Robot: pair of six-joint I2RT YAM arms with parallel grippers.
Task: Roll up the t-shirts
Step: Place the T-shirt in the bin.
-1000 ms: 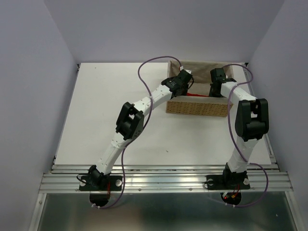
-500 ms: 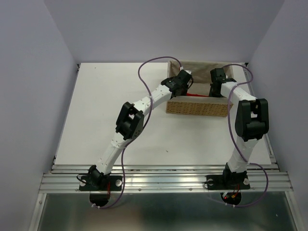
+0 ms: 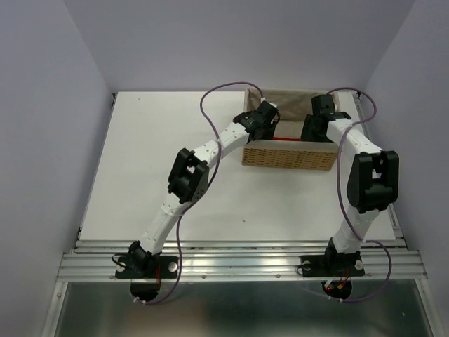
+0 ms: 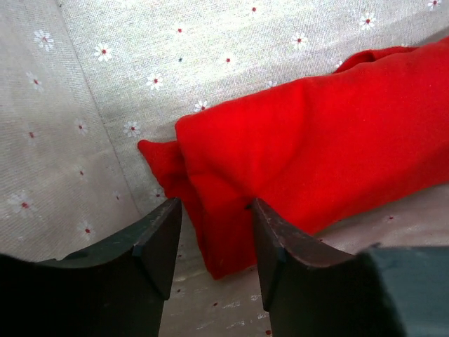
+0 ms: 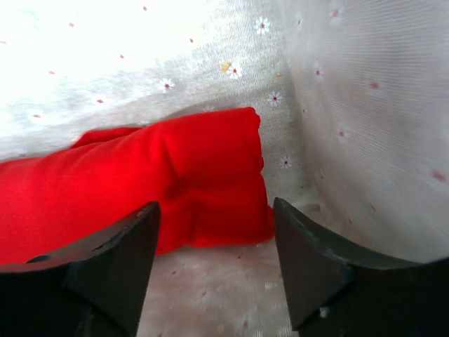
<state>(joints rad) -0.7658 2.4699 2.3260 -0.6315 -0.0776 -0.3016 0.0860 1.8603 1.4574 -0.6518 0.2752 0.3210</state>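
Your left pincer [image 4: 210, 235] has its fingers apart, and the left end of the red t-shirt [image 4: 323, 133] shows between them, unclamped. Your right pincer [image 5: 216, 232] is spread wider over the roll's right end and holds nothing. The t-shirt lies as a rolled bundle on the floor of the wicker basket [image 3: 287, 157], against its flower-printed lining [image 4: 210, 49], with each end near a side wall. The basket sits at the far right of the white bench [image 3: 154, 161].
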